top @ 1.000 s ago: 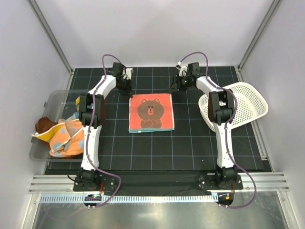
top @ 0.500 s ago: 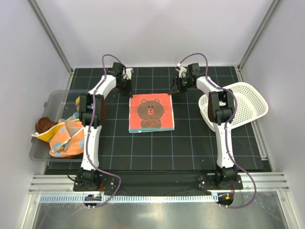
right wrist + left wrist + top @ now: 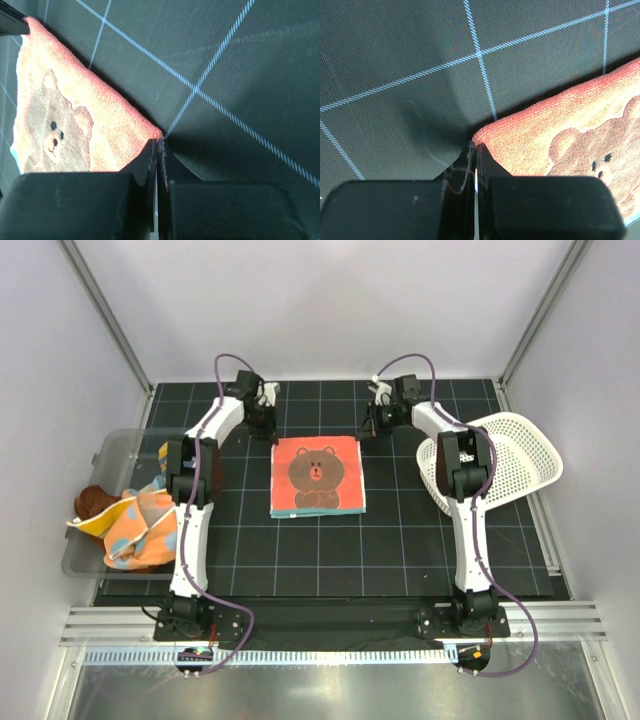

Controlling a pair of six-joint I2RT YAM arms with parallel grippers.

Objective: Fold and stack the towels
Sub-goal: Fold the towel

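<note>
**Item 1, bear towel** (image 3: 318, 476): salmon-orange cloth with a brown bear face printed on it. We find it spread flat in the middle of the bench (image 3: 400, 540). A thin light-blue edge shows along its near side.

**Item 2, left claw** (image 3: 474, 146): set at the towel's far left corner. We record its jaws pressed together, with the tip of that corner pinched between them, low against the bench.

**Item 3, right claw** (image 3: 159, 143): set at the far right corner. Its jaws are likewise closed tight, nipping the corner's point.

**Item 4, clear bin** (image 3: 108, 452): at the left edge of the bench. It holds a heap made up of a polka-dot towel (image 3: 145, 525), a yellow towel (image 3: 92, 524) and a brown towel (image 3: 92, 500).

**Item 5, white basket** (image 3: 525, 455): tilted at the right edge, beside the right arm.
</note>
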